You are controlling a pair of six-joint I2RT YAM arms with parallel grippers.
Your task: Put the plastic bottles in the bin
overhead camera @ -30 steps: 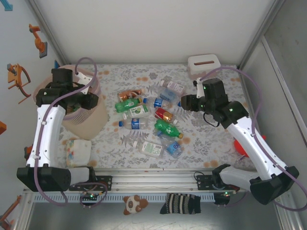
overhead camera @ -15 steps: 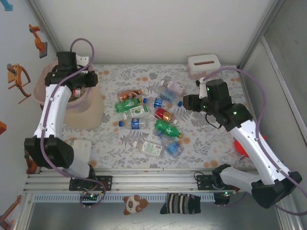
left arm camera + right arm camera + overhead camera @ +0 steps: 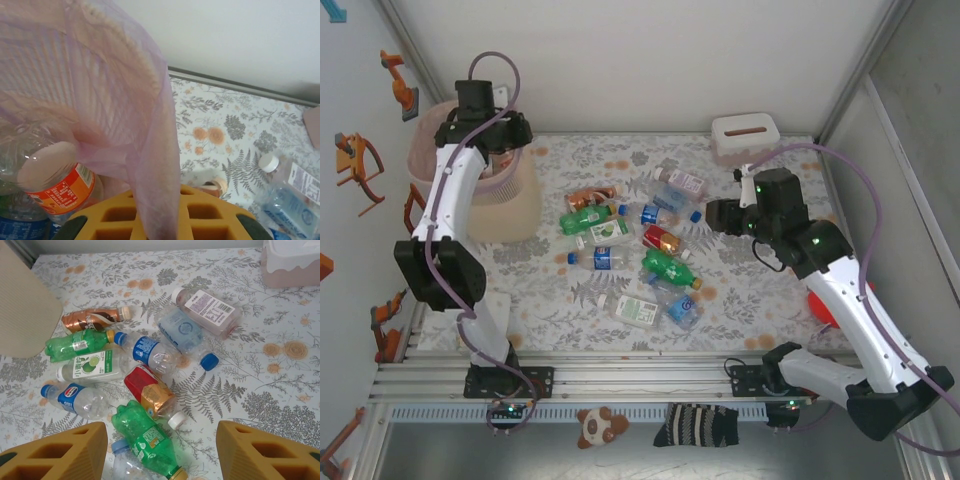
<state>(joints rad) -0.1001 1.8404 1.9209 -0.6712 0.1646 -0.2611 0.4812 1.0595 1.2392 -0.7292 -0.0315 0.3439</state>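
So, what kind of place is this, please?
Probably a robot test cell, not a home: two robot arms bolted to a metal rail, plain white panel walls all round, and plastic bottles scattered beside a bin, seemingly for sorting practice.

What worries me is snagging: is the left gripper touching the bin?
Touching. Left wrist view: the left gripper is shut on the wall of the bin.

Left gripper [image 3: 156,219] clamped tight with its elbow bent; right gripper [image 3: 161,436] hovers, jaws apart.
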